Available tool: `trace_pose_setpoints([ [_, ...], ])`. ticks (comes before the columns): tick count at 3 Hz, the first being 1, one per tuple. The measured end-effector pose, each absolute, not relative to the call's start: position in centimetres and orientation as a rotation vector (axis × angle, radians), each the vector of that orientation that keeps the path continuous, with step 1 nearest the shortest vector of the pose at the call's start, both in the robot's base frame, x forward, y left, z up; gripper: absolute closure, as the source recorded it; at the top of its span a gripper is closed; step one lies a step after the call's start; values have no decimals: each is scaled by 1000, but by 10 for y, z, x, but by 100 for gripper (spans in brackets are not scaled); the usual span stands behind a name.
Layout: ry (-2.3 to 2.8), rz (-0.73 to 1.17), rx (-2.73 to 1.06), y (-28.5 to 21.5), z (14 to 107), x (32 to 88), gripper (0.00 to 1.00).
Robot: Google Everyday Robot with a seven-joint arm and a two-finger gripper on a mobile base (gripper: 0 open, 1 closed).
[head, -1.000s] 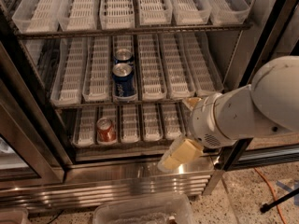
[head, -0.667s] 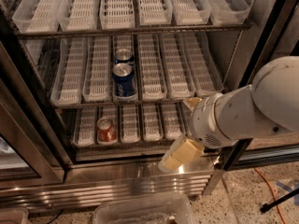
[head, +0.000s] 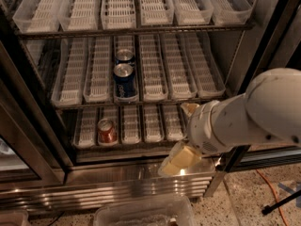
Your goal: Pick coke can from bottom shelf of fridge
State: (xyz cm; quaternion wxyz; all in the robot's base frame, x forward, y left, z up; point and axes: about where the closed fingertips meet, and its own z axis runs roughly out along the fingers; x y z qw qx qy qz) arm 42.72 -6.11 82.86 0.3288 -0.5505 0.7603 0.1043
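- Slightly down since a second ago: gripper (head: pixel 181 160) stays low before the fridge (head: pixel 117 187) base.
- Gripper opening: fully open.
- The coke can (head: pixel 106 131) stands upright on the bottom shelf (head: pixel 153 125), second lane from left, well apart from gripper.

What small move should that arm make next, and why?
Probably shift the gripper left and slightly up toward the coke can. The can stands on the bottom shelf, second lane from the left; the gripper hangs lower and well to the right, in front of the fridge, apart from the can.
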Motion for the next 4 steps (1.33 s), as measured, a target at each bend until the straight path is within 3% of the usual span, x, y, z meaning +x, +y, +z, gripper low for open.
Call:
trace_pose_setpoints([
  [2,1920,323,-1384,-40,765,410,0],
  [4,1862,498,-1187,0,718,407,0],
])
